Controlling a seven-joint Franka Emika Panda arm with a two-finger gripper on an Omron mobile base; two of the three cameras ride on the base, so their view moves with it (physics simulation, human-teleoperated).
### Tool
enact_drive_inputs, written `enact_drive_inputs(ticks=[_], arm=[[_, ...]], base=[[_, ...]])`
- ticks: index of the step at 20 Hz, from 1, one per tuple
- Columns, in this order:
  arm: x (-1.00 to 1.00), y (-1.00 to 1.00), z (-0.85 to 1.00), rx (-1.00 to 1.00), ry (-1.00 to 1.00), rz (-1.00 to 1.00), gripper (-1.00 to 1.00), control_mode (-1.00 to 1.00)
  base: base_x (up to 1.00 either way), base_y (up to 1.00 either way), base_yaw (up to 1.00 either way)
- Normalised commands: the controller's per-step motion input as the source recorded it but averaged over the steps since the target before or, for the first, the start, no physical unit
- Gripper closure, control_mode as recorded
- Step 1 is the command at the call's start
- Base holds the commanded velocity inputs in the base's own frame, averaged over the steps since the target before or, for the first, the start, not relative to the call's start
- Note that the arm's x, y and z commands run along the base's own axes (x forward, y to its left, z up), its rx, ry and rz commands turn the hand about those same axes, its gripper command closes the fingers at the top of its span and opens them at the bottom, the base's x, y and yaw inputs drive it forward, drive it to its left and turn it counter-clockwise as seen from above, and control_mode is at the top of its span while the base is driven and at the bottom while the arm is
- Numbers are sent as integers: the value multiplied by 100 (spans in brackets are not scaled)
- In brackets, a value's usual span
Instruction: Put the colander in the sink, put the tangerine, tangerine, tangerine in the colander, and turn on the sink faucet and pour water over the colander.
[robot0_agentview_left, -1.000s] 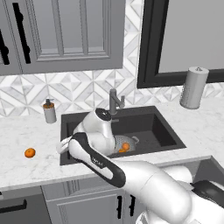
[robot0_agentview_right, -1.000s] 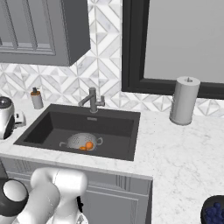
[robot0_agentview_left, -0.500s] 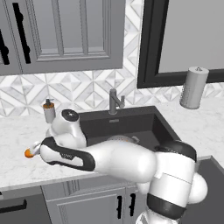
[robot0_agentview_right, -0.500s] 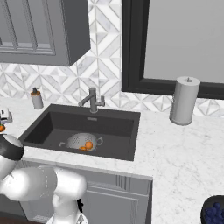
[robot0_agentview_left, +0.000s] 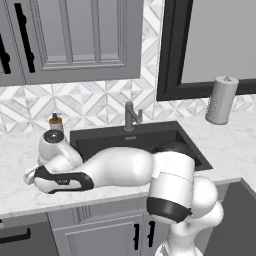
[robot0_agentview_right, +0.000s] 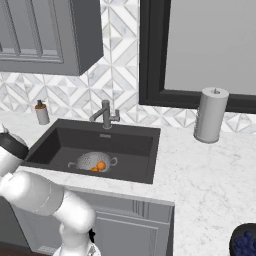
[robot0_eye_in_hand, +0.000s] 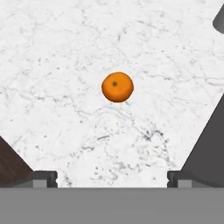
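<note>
In the left base view you see the white arm (robot0_agentview_left: 120, 167) stretched low to the left over the marble counter (robot0_agentview_left: 20, 195), in front of the dark charcoal sink (robot0_agentview_left: 100, 137); the grey sink faucet (robot0_agentview_left: 131, 116) stands behind the basin and a small soap bottle (robot0_agentview_left: 55, 121) is at its left. In the right base view the silver-grey colander (robot0_agentview_right: 93, 161), dotted with holes, sits on the sink floor, and you can see two bright orange tangerines (robot0_agentview_right: 99, 166) inside it. In the hand view the third tangerine (robot0_eye_in_hand: 117, 87) lies alone on the white marble, round, with a small dark stem spot. The gripper (robot0_eye_in_hand: 112, 177) is above it, its fingertips (robot0_eye_in_hand: 43, 177) far apart, holding nothing.
</note>
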Motion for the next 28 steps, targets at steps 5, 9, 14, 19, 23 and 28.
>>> enact_drive_inputs(ticks=[5, 9, 14, 19, 23, 28], arm=[[32, 24, -27, -13, 0, 0, -100, -100], [38, 11, -24, -9, 0, 0, -100, -100], [23, 17, -32, -6, 0, 0, -100, -100], [7, 11, -33, -3, 0, 0, -100, -100], [22, 6, -16, 0, 0, 0, -100, -100], [23, 3, -17, 0, 0, 0, -100, -100]], base=[[0, 0, 0], [0, 0, 0], [0, 0, 0], [0, 0, 0], [0, 0, 0], [0, 0, 0]])
